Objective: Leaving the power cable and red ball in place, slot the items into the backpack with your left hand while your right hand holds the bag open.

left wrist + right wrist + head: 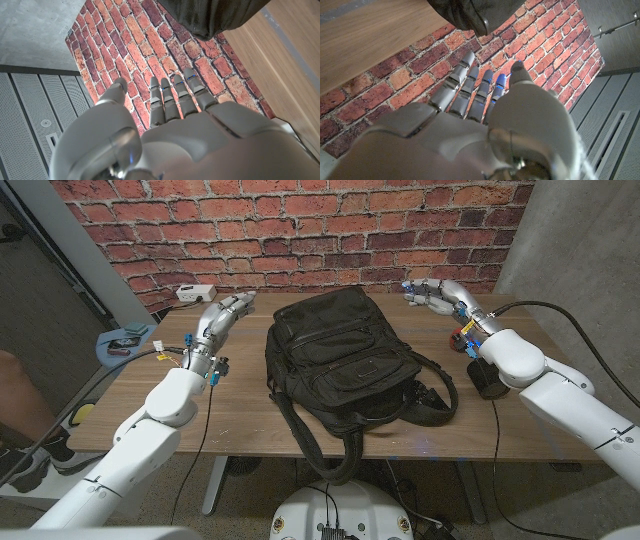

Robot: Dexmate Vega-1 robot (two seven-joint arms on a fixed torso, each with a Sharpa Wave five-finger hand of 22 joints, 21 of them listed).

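On the wooden table (250,415), nearest the robot, the straps (320,442) of the black backpack (340,355) trailed over the front edge, while the bag itself lay flat across the middle, apparently zipped closed. Just right of it, by the right forearm, stood a small black cylindrical object (488,378), too dark to identify. Farther back, the left hand (225,310) hovered near the table's far left edge, fingers extended and apart, holding nothing; the left wrist view showed them straight. Opposite, the right hand (428,292) sat at the far right corner, fingers loosely spread and likewise empty. Beyond the left hand lay a white power strip (196,293), against the brick wall (300,230).
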